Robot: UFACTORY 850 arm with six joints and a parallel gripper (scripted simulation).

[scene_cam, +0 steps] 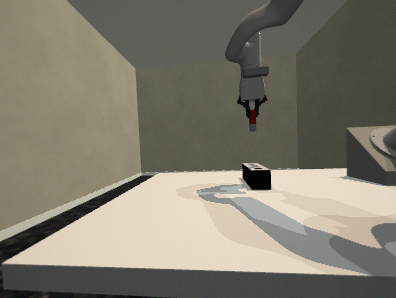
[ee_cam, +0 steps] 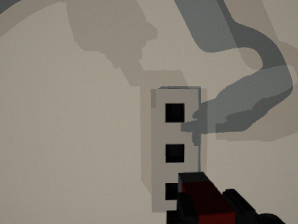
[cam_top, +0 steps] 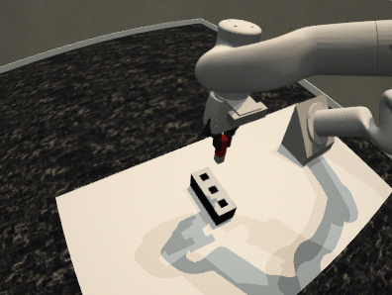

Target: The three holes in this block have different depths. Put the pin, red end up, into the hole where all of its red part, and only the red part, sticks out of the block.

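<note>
Red at the top, grey at the bottom: we see the pin (cam_top: 221,147) hanging upright, clamped between the fingers of the gripper (cam_top: 221,140) (approx. at its red part). It is well above the black block (cam_top: 212,195) w/ three holes, on the white mat (cam_top: 109,233).

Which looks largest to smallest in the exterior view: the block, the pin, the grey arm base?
1. Grey arm base, though cut off by the frame edge.
2. Block.
3. Pin, held high in the gripper.
</note>
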